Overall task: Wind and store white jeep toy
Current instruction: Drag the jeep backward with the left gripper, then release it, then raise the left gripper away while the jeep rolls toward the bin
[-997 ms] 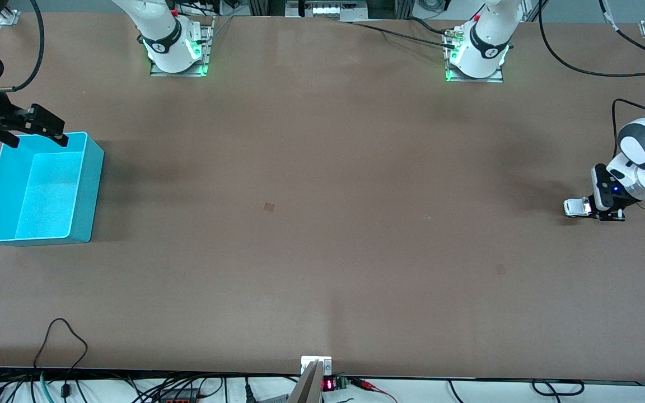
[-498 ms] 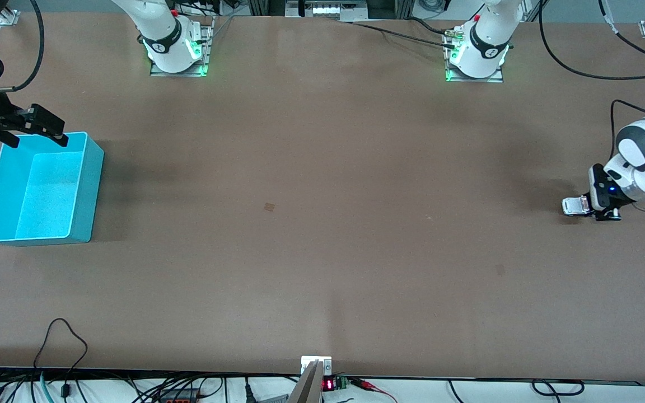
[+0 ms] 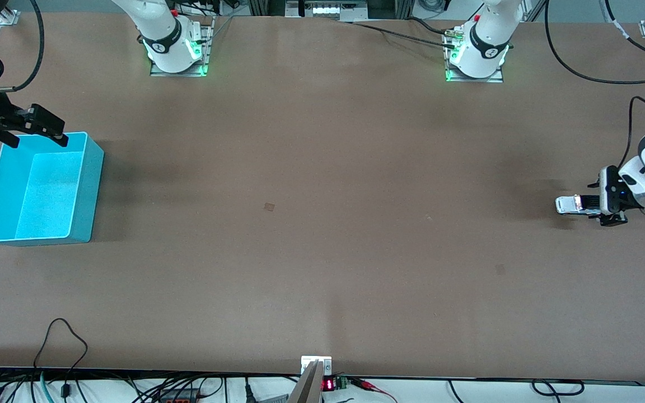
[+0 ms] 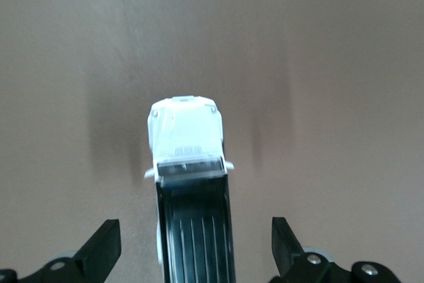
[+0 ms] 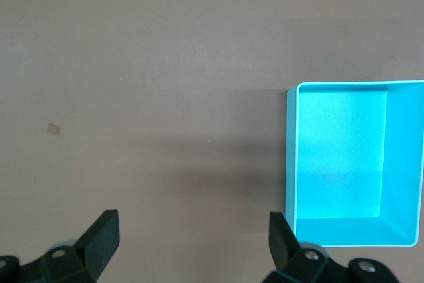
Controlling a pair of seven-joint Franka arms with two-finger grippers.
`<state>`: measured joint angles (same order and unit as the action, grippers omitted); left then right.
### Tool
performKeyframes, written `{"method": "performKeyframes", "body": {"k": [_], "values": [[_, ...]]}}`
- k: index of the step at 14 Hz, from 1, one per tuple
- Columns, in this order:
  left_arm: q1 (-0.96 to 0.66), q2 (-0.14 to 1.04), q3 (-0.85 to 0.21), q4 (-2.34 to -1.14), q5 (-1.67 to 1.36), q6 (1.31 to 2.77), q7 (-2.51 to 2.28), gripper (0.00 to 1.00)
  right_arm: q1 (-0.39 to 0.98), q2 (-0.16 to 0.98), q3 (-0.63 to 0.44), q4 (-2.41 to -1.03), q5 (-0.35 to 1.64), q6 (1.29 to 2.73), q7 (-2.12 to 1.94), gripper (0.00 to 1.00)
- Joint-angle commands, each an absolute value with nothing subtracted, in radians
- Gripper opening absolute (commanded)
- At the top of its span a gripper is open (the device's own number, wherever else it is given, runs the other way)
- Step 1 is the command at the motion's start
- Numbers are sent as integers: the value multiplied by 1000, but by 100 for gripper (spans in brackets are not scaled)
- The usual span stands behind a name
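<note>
A: The counter (image 3: 322, 224) looks like matt brown board, smooth, with only a faint sheen in places.

B: And the white jeep toy (image 4: 189, 164)?

A: Glossy white plastic at the nose, and a shiny black ribbed roof.

B: The turquoise bin (image 3: 42, 187) is plastic too, smooth, with a soft shine on its inner walls.

A: The left gripper (image 4: 195, 250) and the right gripper (image 5: 192, 243) have matt black jaws; I cannot tell whether they are plastic or metal.
</note>
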<state>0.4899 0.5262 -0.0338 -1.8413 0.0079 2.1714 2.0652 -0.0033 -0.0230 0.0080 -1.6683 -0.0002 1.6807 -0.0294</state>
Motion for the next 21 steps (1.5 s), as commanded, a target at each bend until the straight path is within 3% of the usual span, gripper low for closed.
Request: {"method": "performKeyframes", "body": {"k": [1, 9, 21], "values": [[494, 482, -43, -1809, 15, 2062, 2017, 100, -9, -44, 9, -1689, 15, 1678, -43, 100], [416, 453, -52, -1640, 41, 1791, 1722, 100, -9, -44, 8, -1689, 15, 1678, -43, 100], [178, 376, -63, -1414, 43, 1382, 825, 100, -9, -44, 8, -1689, 15, 1678, -44, 100]]}}
